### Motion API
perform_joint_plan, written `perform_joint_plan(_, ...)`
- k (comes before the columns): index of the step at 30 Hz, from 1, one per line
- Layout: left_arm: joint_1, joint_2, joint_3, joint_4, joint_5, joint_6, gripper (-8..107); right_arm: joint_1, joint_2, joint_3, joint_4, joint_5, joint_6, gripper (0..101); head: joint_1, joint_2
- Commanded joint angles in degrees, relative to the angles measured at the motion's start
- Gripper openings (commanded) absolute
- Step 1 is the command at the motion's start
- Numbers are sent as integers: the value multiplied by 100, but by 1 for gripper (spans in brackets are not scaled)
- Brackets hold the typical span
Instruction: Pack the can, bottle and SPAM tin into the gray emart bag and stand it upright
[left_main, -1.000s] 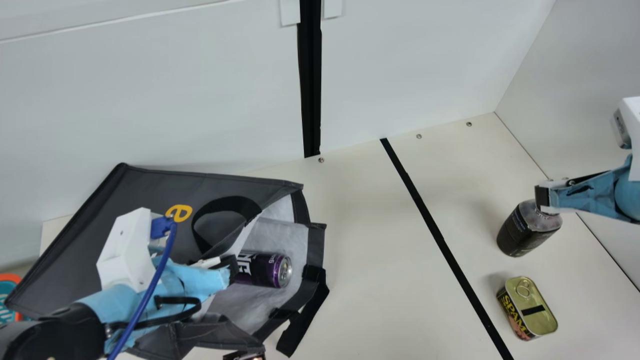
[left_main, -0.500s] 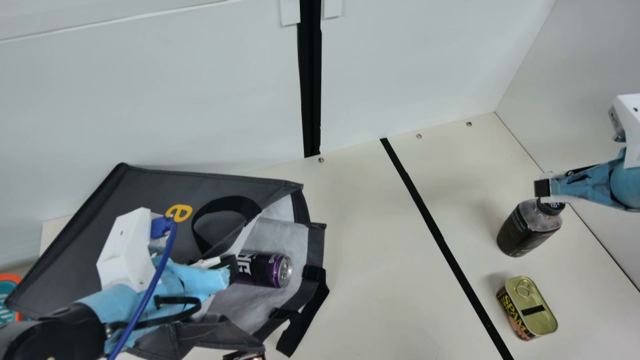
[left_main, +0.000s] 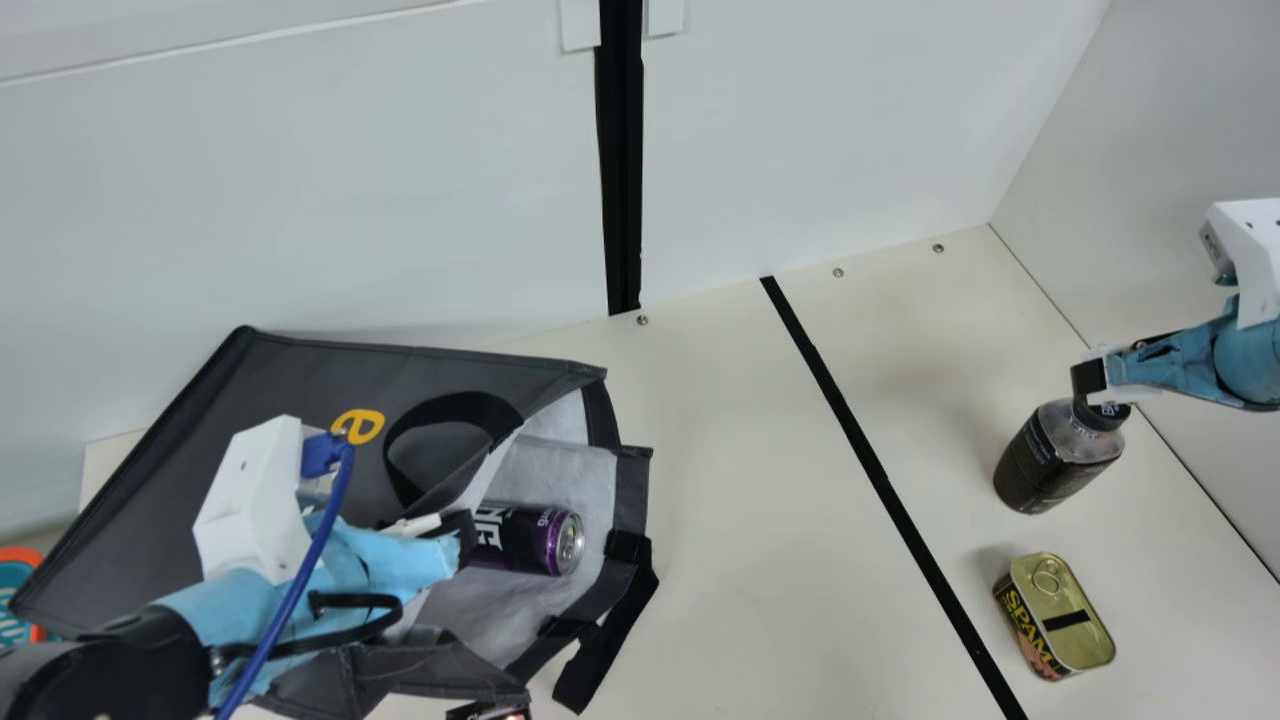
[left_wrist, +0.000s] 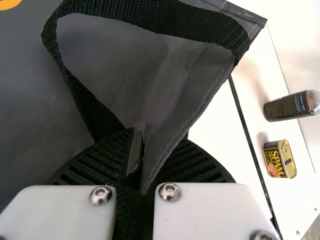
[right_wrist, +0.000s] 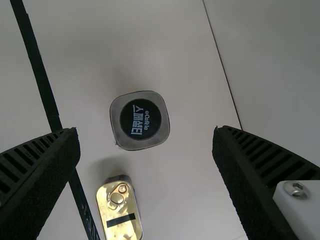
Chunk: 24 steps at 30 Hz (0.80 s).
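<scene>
Two items on cream table (left_main: 730, 520), right of black tape stripe (left_main: 874, 465): dark clear-shouldered bottle (left_main: 1045, 465), upright, black-capped; rectangular gold-lidded SPAM tin (left_main: 1072, 622) near it, pull-ring up. Purple-and-black metal can (left_main: 545, 542) lying inside gray fabric emart bag (left_main: 290, 385), silver end toward mouth. Bag on its side (yellow letter showing). Left gripper (left_main: 462, 535): clamped on bag's fabric edge. Right gripper (left_main: 1090, 384): open above bottle, fingers spread wide, holding nothing.

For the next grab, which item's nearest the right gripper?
The dark, black-capped plastic bottle, below that gripper; the gold-lidded SPAM tin and purple metal can are farther.
</scene>
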Motion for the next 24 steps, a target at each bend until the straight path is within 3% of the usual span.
perform_joint_plan(1,0,0,0,0,0,0,-8,-6,107,-26,13,15,-45,95,-130,-5)
perform_joint_plan(24,0,0,0,0,0,0,-8,28,1055,-256,125,15,-274,95,-130,-5)
